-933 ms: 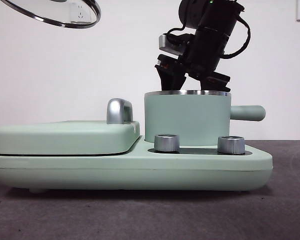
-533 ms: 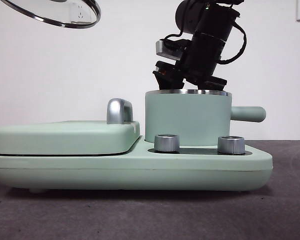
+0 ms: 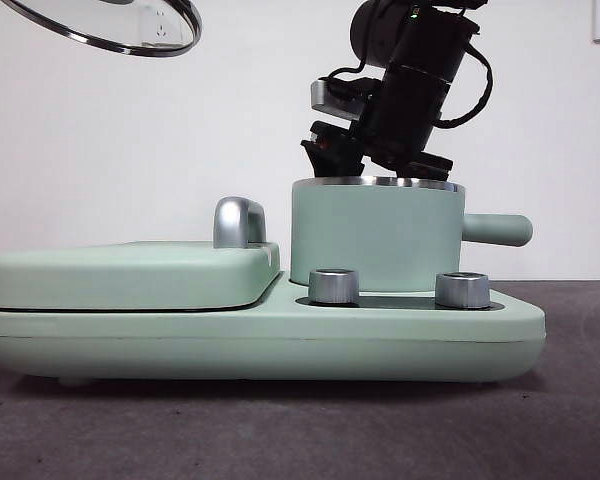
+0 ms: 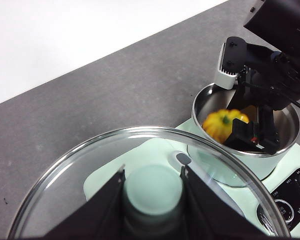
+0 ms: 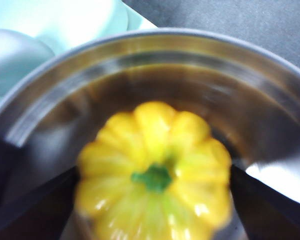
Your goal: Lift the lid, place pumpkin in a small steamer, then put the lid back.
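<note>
The glossy, ribbed yellow pumpkin [image 5: 155, 172] sits inside the steel-walled small steamer [image 3: 376, 238], between the right gripper's [image 4: 250, 137] jaws; contact appears likely, though blur prevents confirmation. That arm tilts down over the rim. The left gripper [image 4: 152, 187] is clamped on the mint knob of the glass lid [image 4: 80, 175], held well clear of the steamer.

You see the yellow pumpkin [image 5: 155, 172] stem-up inside the open green steamer [image 3: 376, 237]; the glass lid [image 4: 140, 185] is held aloft.
</note>
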`<state>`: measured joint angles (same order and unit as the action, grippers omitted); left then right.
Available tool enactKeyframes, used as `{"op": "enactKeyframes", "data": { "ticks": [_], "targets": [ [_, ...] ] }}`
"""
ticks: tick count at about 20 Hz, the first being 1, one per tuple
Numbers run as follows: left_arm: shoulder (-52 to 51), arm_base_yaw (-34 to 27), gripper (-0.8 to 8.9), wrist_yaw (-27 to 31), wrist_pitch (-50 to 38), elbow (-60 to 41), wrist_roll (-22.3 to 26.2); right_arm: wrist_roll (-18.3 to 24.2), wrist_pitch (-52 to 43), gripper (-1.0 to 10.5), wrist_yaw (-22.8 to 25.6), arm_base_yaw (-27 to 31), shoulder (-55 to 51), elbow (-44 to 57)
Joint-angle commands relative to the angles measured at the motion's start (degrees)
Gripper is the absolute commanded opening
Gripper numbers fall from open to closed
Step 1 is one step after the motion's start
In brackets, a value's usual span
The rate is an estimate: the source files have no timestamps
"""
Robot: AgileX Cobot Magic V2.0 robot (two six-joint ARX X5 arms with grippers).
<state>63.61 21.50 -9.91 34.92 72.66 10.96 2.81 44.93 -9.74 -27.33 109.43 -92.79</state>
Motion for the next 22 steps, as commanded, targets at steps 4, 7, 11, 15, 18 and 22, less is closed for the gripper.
{"op": "enactKeyframes", "data": {
  "ticks": [4,7,11,15,18,22],
  "targets": [
    [0.2,0.1,0.1,-0.1,-1.5,0.8,0.6,-0.2,3.3,5.1,-0.7,-0.3,2.1,-4.2],
    [0.2,0.1,0.1,-0.1,-1.5,0.8,0.6,-0.2,7.7,5.0,-0.5,-0.3,2.1,-9.0],
    [0.2,0.1,0.1,-0.1,-1.5,0.8,0.6,-0.3,14.9,4.3,-0.4,-0.3,1.7,-16.7],
    [0.2,0.1,0.1,-0.1,-1.4,0.8,0.5,-0.7,17.9,3.4,-0.6,-0.3,-2.2,-18.2],
    [0.2,0.1,0.1,-0.1,-1.4,0.8,0.5,-0.7,18.4,3.4,-0.5,-0.5,-6.6,-16.5],
    [0.2,0.1,0.1,-0.1,-1.4,0.8,0.5,-0.8,12.1,3.4,-0.5,-0.5,-16.5,-6.9]
  ]
}}
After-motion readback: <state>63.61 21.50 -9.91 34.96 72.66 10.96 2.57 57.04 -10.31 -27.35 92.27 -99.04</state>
